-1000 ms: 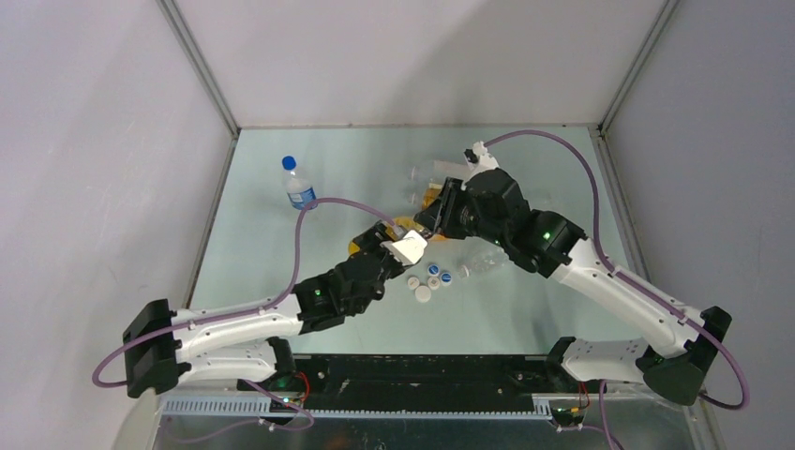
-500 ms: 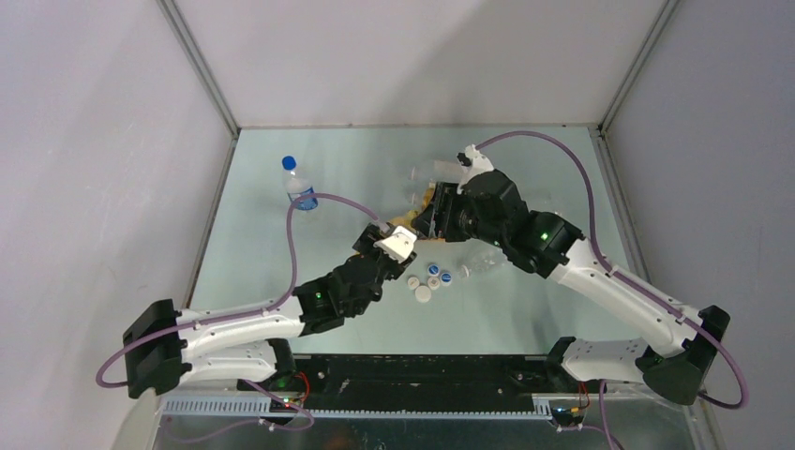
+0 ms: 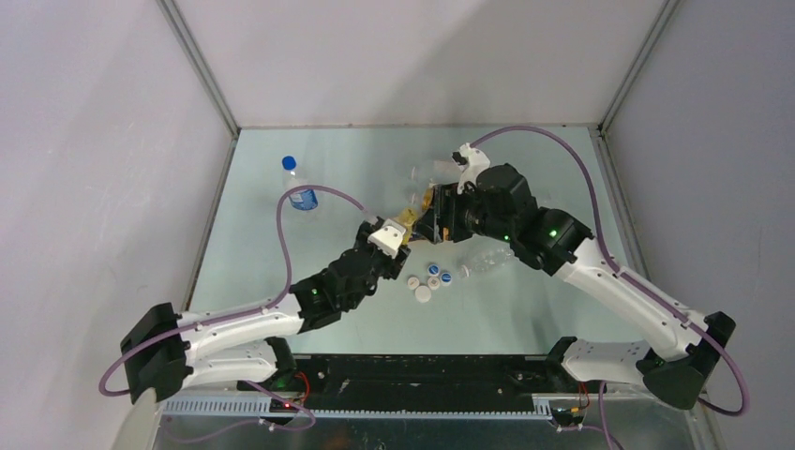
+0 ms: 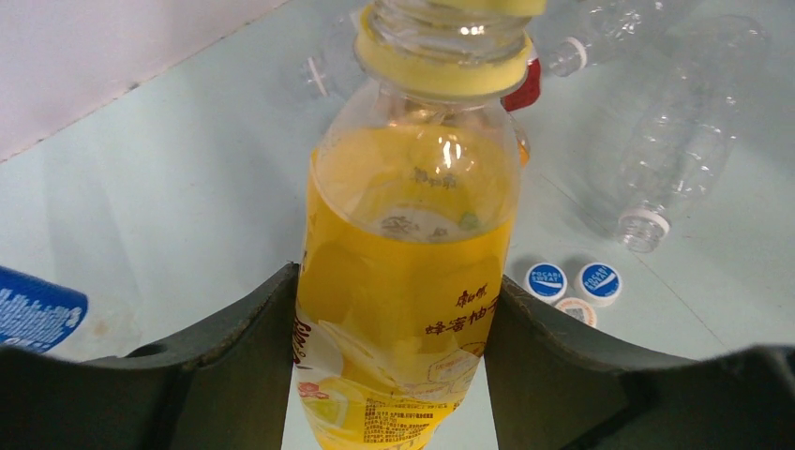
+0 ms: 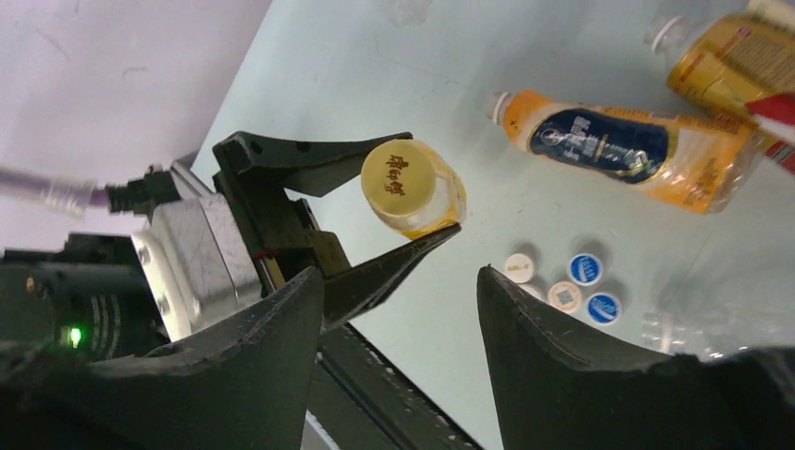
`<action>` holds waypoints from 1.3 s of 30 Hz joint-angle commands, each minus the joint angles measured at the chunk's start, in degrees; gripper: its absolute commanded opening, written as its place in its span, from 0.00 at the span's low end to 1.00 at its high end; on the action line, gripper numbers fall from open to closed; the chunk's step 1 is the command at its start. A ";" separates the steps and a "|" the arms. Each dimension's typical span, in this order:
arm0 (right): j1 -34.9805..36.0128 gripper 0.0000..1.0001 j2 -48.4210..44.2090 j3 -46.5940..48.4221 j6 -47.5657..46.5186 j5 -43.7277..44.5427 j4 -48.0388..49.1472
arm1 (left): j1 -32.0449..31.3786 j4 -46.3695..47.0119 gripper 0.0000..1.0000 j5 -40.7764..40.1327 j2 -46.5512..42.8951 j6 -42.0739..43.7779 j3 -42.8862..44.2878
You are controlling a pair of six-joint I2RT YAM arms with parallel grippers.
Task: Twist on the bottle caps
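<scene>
My left gripper (image 4: 398, 366) is shut on the orange-yellow bottle (image 4: 412, 281) and holds it upright. A yellow cap (image 4: 441, 66) sits on the bottle's neck and also shows in the right wrist view (image 5: 400, 178). My right gripper (image 5: 398, 274) is open and empty, just above and beside that cap. In the top view the bottle (image 3: 408, 217) sits between the left gripper (image 3: 398, 230) and the right gripper (image 3: 433, 220). Several loose blue and white caps (image 3: 431, 279) lie on the table, also in the right wrist view (image 5: 564, 296).
A capped clear bottle with a blue label (image 3: 298, 187) stands at the far left. An orange bottle with a dark-blue label (image 5: 619, 145) and a gold-and-red one (image 5: 741, 56) lie uncapped. Clear bottles lie near the caps (image 3: 487, 261) and further back (image 3: 431, 172).
My left gripper has lowered the yellow bottle a little. The right gripper has shifted slightly with it and stays beside the cap.
</scene>
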 commanded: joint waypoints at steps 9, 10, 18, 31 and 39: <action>-13.67 0.59 -7.39 2.41 -25.27 -22.10 1.55 | 5.31 4.61 0.00 25.94 -7.87 -2.06 -2.82; -13.83 0.58 -7.38 2.40 -26.22 -23.16 2.04 | 5.36 4.62 0.00 26.67 -8.32 -1.83 -2.76; -12.35 0.51 -5.51 2.40 -24.84 -27.04 5.89 | 5.51 4.54 0.00 30.38 -8.82 -2.01 -1.02; -7.95 0.44 -2.80 2.40 -24.03 -24.85 6.82 | 5.49 4.09 0.00 33.50 -8.78 -1.87 0.48; -6.67 0.43 -1.47 2.41 -23.98 -24.39 6.38 | 5.49 3.72 0.00 34.69 -8.07 -1.78 1.46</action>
